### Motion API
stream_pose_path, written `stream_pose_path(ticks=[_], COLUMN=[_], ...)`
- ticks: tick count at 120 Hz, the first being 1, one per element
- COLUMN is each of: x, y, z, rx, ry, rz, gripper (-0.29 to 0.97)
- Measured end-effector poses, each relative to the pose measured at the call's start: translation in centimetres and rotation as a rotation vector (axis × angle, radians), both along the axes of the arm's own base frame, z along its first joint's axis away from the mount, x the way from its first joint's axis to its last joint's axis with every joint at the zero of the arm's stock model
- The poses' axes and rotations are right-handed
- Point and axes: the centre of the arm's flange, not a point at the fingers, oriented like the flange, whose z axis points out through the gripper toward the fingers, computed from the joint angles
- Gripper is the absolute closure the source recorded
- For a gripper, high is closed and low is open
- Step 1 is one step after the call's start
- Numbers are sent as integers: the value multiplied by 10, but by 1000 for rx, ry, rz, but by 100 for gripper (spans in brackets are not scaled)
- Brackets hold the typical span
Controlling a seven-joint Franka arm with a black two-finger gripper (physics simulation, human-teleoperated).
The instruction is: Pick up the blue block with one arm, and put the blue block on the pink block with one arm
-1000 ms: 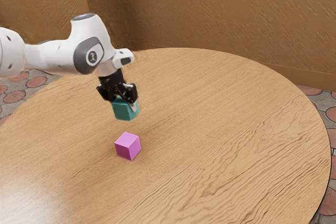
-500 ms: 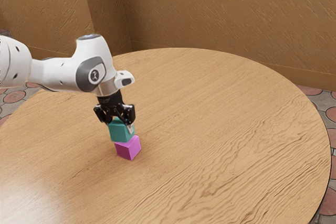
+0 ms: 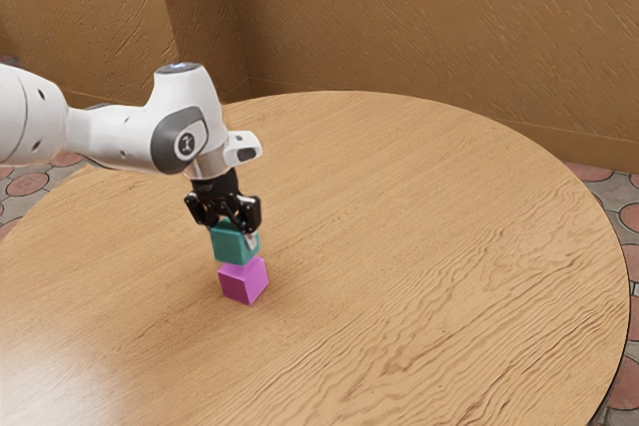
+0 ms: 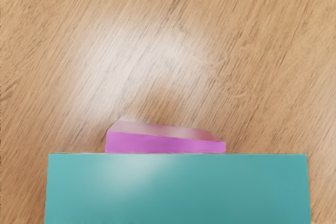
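The blue block (image 3: 234,245), teal in colour, sits on top of the pink block (image 3: 244,281) on the round wooden table (image 3: 419,246), left of its middle. My gripper (image 3: 232,229) comes straight down from above and is shut on the blue block's upper part, one finger on each side. In the wrist view the blue block (image 4: 178,188) lies just under my hand, and the pink block (image 4: 164,140) peeks out from beneath its far edge.
The white arm (image 3: 100,132) reaches in from the exterior view's left. Brown walls (image 3: 419,17) stand behind the table, and a tiled floor (image 3: 609,192) lies past its edge on the exterior view's right.
My gripper came down with the blue block from above the pink block and set it on top. In the last half second it nudged the block slightly to the exterior view's right.
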Motion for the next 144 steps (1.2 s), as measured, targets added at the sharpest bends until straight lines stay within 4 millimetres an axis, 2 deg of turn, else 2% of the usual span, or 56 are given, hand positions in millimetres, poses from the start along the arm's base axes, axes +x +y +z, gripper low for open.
stream_pose_path(ticks=[36,66,72,84,106,114,125,144], x=[-11,-11,-11,-15,-31,-42,-54,-66], y=[-3,-2,-3,-1,17,21,20,22], z=[-2,3,18,61,174,201,216,212], rx=[-3,-17,-16,-13,-14,-15,-19,-29], ry=[8,-2,-29,-97,-210,-224,-203,-130], rz=[-35,-57,-63,-72,-50,-50,-68,-86], gripper=[34,12,9,6,2,2,1,1])
